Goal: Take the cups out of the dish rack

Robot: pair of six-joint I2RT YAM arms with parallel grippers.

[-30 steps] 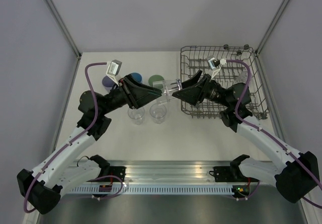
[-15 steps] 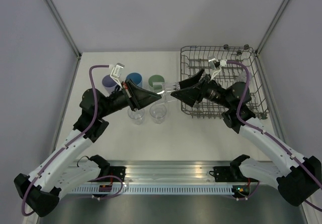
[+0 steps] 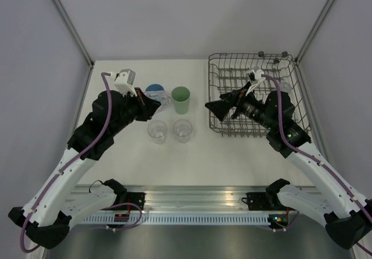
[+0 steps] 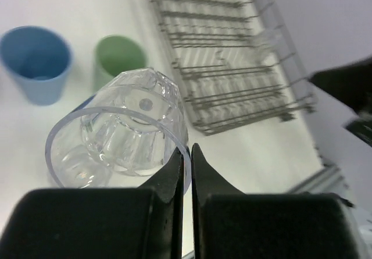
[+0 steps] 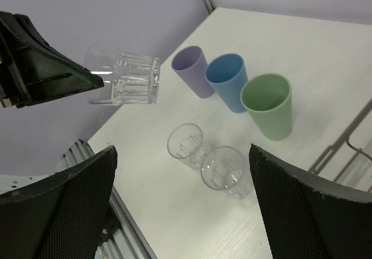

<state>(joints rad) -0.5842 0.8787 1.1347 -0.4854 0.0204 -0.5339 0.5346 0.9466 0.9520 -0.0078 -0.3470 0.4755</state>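
My left gripper is shut on the rim of a clear ribbed glass, which it holds tilted in the air. From above, the glass hangs between the blue cup and the pale green cup. Two more clear glasses stand upright on the table. The lavender cup shows only in the right wrist view. My right gripper is open and holds nothing at the left edge of the grey wire dish rack. A clear glass seems to sit in the rack's far right.
The white table ends in grey walls at the back and sides. A metal rail with both arm bases runs along the near edge. Purple cables trail along both arms.
Both grippers met at the clear glass a second ago. The right gripper has let go, opened wide and drawn back to the rack. The left gripper has shut on the glass and carried it left.
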